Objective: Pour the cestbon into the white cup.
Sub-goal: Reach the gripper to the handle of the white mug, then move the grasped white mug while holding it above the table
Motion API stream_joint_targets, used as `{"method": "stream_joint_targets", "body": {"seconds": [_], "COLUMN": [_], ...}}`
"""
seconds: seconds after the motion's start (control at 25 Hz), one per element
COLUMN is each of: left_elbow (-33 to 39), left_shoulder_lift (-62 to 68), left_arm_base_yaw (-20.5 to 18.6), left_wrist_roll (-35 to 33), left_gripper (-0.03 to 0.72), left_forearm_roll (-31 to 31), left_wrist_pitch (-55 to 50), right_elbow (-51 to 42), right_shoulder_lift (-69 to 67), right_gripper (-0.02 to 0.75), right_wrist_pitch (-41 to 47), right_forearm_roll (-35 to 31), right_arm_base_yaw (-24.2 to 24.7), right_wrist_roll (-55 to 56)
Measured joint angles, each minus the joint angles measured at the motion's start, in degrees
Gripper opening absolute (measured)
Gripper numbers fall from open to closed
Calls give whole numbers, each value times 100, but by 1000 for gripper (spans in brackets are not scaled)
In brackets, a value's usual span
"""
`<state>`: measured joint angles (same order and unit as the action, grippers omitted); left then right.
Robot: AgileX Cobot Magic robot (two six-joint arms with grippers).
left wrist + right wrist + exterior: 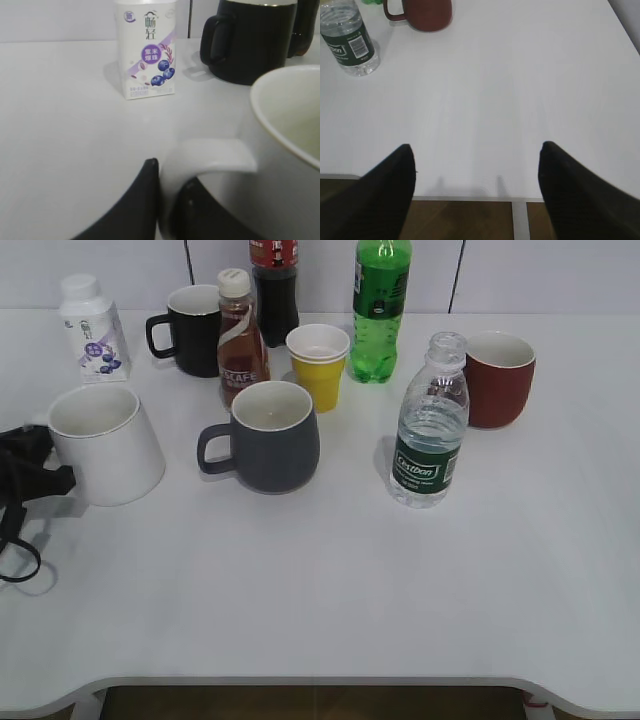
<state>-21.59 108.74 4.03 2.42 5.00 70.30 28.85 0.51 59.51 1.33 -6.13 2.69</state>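
The cestbon [430, 425] stands upright and uncapped right of the table's middle; it also shows at the top left of the right wrist view [347, 39]. The white cup [105, 443] stands at the left edge. My left gripper [45, 465] is shut on the cup's handle [200, 155], one finger outside it and one through the loop [167, 175]. My right gripper [476, 152] is open and empty over the table's front edge, far from the bottle, and is out of the exterior view.
A dark grey mug [268, 435] stands in the middle. Behind it are a brown coffee bottle [240, 338], a yellow paper cup [319, 364], a green soda bottle [379, 308], a black mug [190, 330], a yogurt carton [92, 328] and a red mug [497, 378].
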Motion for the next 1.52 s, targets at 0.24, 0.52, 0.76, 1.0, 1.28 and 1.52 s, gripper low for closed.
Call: {"method": "stream_joint_targets", "body": {"seconds": [0.24,0.52,0.76,1.0,1.28,1.52], "left_elbow": [0,6,10,107,137,137], "left_shoulder_lift": [-221,-925,-1348,-1761,-2044,-2155], "left_arm_base_yaw": [0,0,0,0,0,0], "left_wrist_roll": [-41,-109,-119,-125,-130,-130], "left_gripper": [42,41,41,40,40,39], "left_forearm_roll": [132,361,599,929,1040,1502], "left_wrist_pitch": [-184,-349,-355,-353,-485,-537], "right_elbow": [7,127,133,106,-1233,-1432], "right_shoulder_lift": [-23,-853,-2085,-3468,-5162,-6592], "right_gripper": [575,573,486,454,450,477], "right_wrist_pitch": [-7,-1948,-4945,-6703,-8503,-10023], "right_forearm_roll": [-133,-225,-311,-646,-502,486], "right_arm_base_yaw": [0,4,4,-11,-1011,-1806], "right_wrist_roll": [-44,-758,-1216,-749,-269,16]}}
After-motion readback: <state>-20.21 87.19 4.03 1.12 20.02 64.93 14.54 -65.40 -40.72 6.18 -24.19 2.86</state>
